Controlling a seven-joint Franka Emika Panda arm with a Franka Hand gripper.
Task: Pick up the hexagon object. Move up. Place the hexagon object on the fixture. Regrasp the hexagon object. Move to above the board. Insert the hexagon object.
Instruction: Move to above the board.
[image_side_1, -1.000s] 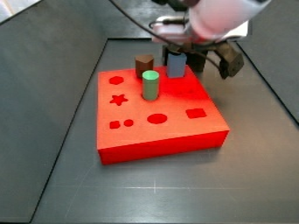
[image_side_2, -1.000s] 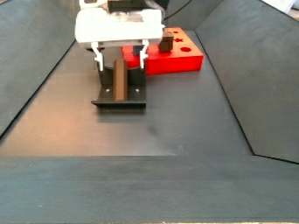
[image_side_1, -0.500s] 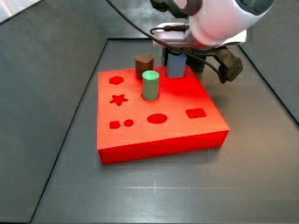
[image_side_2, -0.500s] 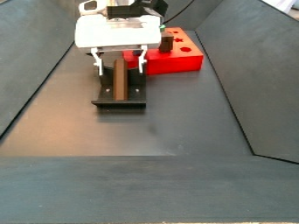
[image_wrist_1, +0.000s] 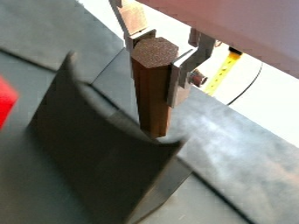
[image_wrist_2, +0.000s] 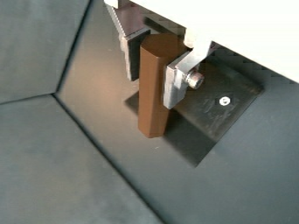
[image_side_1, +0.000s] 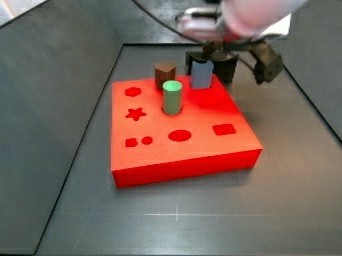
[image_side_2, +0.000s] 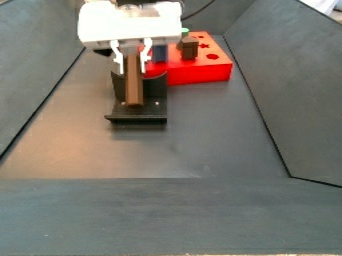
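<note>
Dark grey flooring with sloped walls runs under everything. The hexagon object (image_wrist_1: 152, 83) stands between the fingers (image_wrist_2: 177, 74), its lower end lifting out of the fixture (image_wrist_1: 100, 153), and both wrist views show the silver plates pressed to opposite flats near its upper half, so the gripper (image_side_2: 132, 62) looks clamped on the hexagon object (a regrasp, by my reading, with the lift just begun). In a side view the peg reads as a brown strip hanging down from between the fingers in front of the fixture's channel.

The risk from here is a skewed hold: if the pads sit on edges instead of flats, the peg could twist as it leaves the notch, and a rotated hexagon would then jam at its hole. Dragging against the fixture's raised sides could also tilt it.

Beyond the fingers sits the board (image_side_1: 181, 130), carrying a green round peg (image_side_1: 171, 97), a stubbier brown peg (image_side_1: 163, 73) and a blue piece (image_side_1: 201, 73). Those uprights crowd the back row, so the approach needs height over them.
</note>
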